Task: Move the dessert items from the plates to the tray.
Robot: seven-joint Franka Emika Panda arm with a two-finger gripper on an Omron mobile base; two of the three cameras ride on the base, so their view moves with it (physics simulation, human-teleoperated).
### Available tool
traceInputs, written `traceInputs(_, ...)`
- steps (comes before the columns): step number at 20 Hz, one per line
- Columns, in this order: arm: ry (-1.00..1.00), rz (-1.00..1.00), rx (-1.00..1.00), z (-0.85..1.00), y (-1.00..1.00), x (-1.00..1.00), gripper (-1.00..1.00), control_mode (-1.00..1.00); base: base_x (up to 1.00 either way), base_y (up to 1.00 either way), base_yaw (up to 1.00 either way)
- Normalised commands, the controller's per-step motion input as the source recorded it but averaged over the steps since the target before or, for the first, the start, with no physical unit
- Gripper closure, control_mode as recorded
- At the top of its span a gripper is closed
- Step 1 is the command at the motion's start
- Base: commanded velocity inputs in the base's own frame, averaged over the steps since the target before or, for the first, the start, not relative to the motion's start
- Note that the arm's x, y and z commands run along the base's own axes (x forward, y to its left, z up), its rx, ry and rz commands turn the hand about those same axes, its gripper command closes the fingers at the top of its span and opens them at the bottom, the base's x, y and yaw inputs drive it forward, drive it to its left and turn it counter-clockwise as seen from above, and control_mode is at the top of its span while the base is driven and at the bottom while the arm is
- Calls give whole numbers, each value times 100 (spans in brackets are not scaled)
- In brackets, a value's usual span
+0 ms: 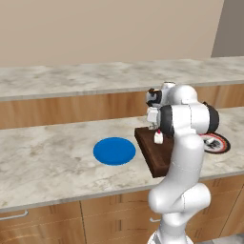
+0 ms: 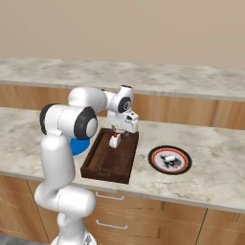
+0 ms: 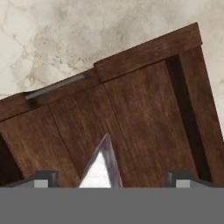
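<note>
The white arm's two-finger gripper [image 2: 116, 134] hangs over the far end of the dark brown wooden rectangular tray [image 2: 103, 167], pointing down. Just under it is the small white cake block with a red top [image 2: 114, 141]. In the right base view the block sits at the fingertips, low over the tray's floor; whether it rests on the wood or hangs just above it cannot be told. In the hand view the dark finger tips [image 3: 41, 178] stand well apart at the bottom corners, and a pale wedge with grey edges rises between them without touching either tip, so the jaws are spread and not pinching the piece.

The tray has a raised rim, plank-like boards along its floor and a thin grey bar handle [image 3: 56, 86] on its far end rail. It lies on the near marble-patterned counter [image 1: 43, 162], between the two plates.

The plain bright blue round plate [image 1: 114, 151] lies flat to the tray's left, bare on top. The white round plate with a red and dark ringed rim [image 2: 169, 160] lies to the tray's right, apart from it, and carries a small whitish lump with dark markings [image 2: 168, 160] at its centre.
</note>
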Motion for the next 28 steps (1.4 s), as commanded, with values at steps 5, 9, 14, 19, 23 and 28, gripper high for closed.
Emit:
traceInputs(5, -5, 0, 0, 82, -2, -22, -100, -100, 0, 0, 0)
traceInputs(9, 0, -3, 0, 38, -36, -22, -100, -100, 0, 0, 0)
traceInputs(14, 0, -13, 0, 3, -70, -4, -100, -100, 0, 0, 0)
traceInputs(19, 0, -28, 0, 0, -76, -6, -100, -100, 0, 0, 0)
traceInputs(23, 0, -28, 0, 0, -57, -33, -100, -100, 0, 0, 0)
traceInputs(28, -5, -18, 0, 0, -13, -78, -100, -100, 0, 0, 0)
